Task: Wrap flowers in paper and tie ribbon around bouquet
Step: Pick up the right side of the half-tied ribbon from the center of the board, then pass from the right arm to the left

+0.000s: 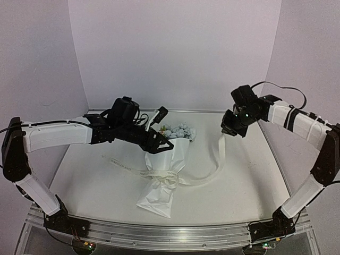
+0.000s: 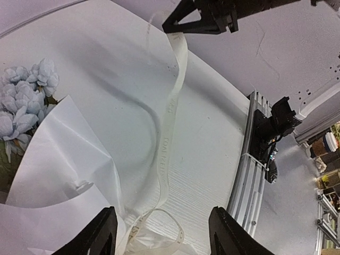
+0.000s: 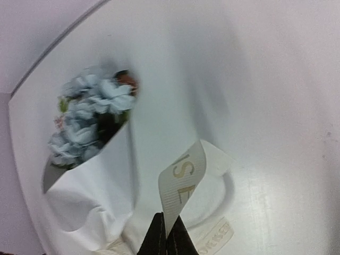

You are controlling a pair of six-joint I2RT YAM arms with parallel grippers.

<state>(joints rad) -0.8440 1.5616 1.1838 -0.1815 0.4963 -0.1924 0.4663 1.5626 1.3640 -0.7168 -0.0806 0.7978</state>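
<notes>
Above the table (image 1: 239, 186), right claw (image 3: 166, 238) pinching ribbon (image 3: 183, 183)

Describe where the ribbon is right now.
In the top view the ribbon circles the bouquet at its waist; one end climbs right into the shut right tool, the other trails left.

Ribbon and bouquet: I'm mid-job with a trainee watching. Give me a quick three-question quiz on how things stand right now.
1. True or false: the right gripper is shut on the ribbon.
2. Pick one. The left gripper is: A) open, B) shut on the paper, C) shut on the ribbon.
3. Short answer: which end of the bouquet points away from the robot?

Key: 1 true. 2 A. 3 the end with the flowers.
</notes>
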